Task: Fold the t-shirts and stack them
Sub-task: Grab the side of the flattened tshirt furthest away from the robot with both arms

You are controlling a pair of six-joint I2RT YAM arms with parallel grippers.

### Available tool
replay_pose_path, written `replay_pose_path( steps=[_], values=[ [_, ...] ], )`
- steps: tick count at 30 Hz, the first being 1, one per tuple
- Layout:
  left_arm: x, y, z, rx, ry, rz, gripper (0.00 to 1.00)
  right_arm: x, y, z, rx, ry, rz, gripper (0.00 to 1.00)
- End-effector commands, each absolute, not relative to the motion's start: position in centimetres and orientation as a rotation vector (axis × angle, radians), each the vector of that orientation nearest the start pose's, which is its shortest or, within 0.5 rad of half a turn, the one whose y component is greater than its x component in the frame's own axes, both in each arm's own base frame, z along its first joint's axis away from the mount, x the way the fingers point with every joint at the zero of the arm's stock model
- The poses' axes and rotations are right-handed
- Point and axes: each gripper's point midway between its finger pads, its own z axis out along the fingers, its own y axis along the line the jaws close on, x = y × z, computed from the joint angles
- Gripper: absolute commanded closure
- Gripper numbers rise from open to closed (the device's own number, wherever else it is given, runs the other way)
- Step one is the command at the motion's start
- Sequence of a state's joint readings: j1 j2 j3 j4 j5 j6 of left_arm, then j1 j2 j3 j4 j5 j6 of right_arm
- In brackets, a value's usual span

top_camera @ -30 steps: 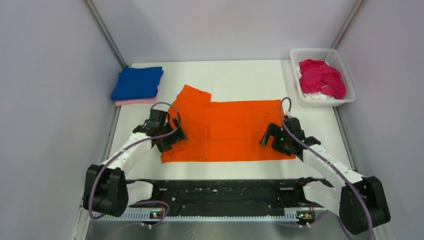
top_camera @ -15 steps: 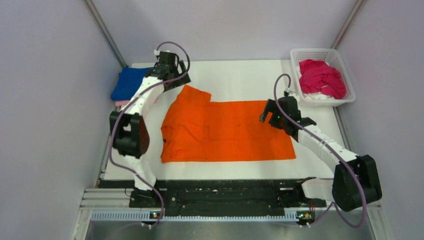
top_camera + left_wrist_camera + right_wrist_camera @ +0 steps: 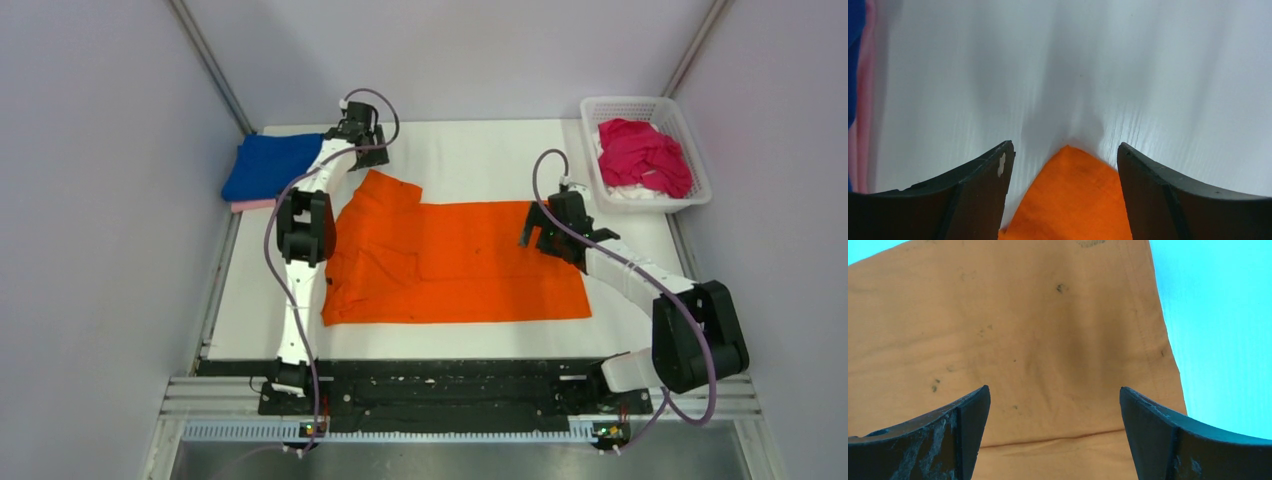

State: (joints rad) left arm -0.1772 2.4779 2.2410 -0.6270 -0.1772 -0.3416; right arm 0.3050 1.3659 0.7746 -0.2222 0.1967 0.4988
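Note:
The orange t-shirt (image 3: 460, 262) lies flat mid-table, with one sleeve corner (image 3: 385, 182) pointing to the far left. My left gripper (image 3: 362, 128) hovers past that corner, jaws open. In the left wrist view the orange tip (image 3: 1068, 200) lies between the left gripper's (image 3: 1064, 155) fingers without touching them. My right gripper (image 3: 545, 228) is open over the shirt's far right part, and speckled orange cloth (image 3: 1048, 330) fills the space below the right gripper (image 3: 1054, 392). A folded blue t-shirt (image 3: 272, 165) rests on a pink one (image 3: 255, 205). A magenta t-shirt (image 3: 645, 155) sits crumpled in the basket.
A white lattice basket (image 3: 640, 103) stands at the far right corner. The blue and pink stack (image 3: 855, 50) is close to the left of my left gripper. Grey walls close in on both sides and the back.
The left arm swung from the shirt's near left side out to the far sleeve corner. The right gripper moved from the near right edge toward the far right part.

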Motion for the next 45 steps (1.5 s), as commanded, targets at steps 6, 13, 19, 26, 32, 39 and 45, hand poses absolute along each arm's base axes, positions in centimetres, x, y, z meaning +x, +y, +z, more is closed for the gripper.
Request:
replay_pose_path(
  steps=[6,13,19,26,32,39,45],
  values=[
    [63.5,-10.3,7.0,-0.273,2.309,-0.099,0.32,35.7,9.2,9.4,0.302,2.296,0.158,0.01],
    [62.1,-10.5,5.8,-0.211,2.389,-0.086,0.36,35.6,9.0,9.1,0.318,2.318,0.151,0.01],
    [60.6,-10.6,4.2,-0.190,2.477,-0.082,0.40,35.5,9.0,9.1,0.336,2.327,0.170,0.01],
    [59.8,-11.2,3.3,-0.181,2.521,-0.124,0.45,35.4,8.9,9.0,0.345,2.335,0.178,0.01],
    [58.8,-11.9,2.8,-0.128,2.557,-0.100,0.90,35.4,8.6,9.3,0.352,2.330,0.171,0.02],
    [58.2,-12.1,4.9,-0.077,2.518,-0.048,1.00,36.6,7.1,10.0,0.404,2.323,0.085,0.02],
    [57.4,-13.1,9.9,-0.072,2.405,-0.136,1.00,40.1,5.4,10.3,0.452,2.315,-0.067,0.05]
  ],
)
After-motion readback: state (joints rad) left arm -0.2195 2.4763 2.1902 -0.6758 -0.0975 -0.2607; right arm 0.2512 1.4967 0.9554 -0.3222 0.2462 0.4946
